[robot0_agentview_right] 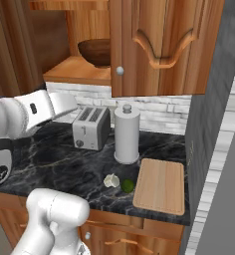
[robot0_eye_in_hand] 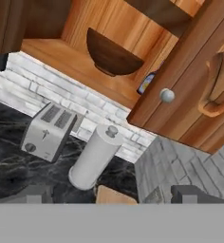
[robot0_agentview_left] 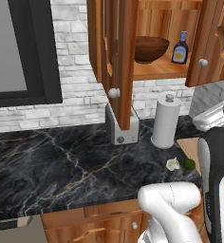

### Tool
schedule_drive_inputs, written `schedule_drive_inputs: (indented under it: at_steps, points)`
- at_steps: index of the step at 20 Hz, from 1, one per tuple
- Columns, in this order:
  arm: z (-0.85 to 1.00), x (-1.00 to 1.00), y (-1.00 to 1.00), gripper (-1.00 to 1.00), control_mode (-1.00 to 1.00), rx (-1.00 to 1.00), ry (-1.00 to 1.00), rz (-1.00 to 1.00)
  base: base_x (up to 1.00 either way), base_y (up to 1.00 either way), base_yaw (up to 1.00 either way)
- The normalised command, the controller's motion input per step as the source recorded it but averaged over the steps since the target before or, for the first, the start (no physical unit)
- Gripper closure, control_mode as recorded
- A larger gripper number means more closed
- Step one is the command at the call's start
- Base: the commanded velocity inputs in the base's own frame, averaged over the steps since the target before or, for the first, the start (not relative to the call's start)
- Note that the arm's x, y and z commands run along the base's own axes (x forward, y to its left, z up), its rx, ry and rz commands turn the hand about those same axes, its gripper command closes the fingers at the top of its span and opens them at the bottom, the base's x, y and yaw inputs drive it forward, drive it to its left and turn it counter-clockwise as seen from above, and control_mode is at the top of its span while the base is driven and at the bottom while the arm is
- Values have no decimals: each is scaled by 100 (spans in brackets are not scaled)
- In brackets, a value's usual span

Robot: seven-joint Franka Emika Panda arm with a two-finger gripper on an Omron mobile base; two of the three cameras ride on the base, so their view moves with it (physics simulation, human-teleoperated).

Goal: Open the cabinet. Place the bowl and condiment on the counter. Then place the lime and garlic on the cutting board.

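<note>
The cabinet [robot0_agentview_left: 118,57] hangs above the tabletop [robot0_agentview_left: 61,161] with its left door swung wide open — seen edge-on in the left base view — while its right door [robot0_agentview_right: 159,47] stands partly open, round knob [robot0_agentview_right: 120,70] facing out. On the open shelf the bowl [robot0_agentview_left: 151,48] sits upright, and the condiment bottle [robot0_agentview_left: 180,49] stands just beside it toward the right door; in the hand view the bottle [robot0_eye_in_hand: 147,83] is mostly hidden behind that door's edge. Below, a toaster [robot0_agentview_right: 91,127] stands against the brick wall with a paper-towel roll [robot0_agentview_right: 126,133] near it. In front of the roll the garlic [robot0_agentview_right: 110,180] and the lime [robot0_agentview_right: 127,186] lie on the dark marble, just beside each other and close to the left edge of the cutting board [robot0_agentview_right: 160,186], whose top is bare. The gripper [robot0_eye_in_hand: 111,194] hangs in the air in front of the cabinet, well clear of the shelf, its 2 fingertips [robot0_eye_in_hand: 189,193] spread wide apart at the bottom of the hand view, with nothing held between them.
</note>
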Motion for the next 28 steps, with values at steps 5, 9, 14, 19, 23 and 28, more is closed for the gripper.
schedule_drive_inputs:
  at_steps: [5,9,14,19,23,28]
  points:
    - [21,-8,40,-100,-100,-19,-19,1,0,0,0]
    - [13,-5,27,-100,-100,-18,-16,4,0,0,0]
    - [10,12,11,-100,-100,-12,-4,5,0,0,0]
    - [2,39,9,-100,-100,-9,1,8,0,0,0]
    - [0,53,8,-100,-100,-8,1,6,0,0,0]
    - [0,54,-2,-100,-100,-6,3,2,0,0,0]
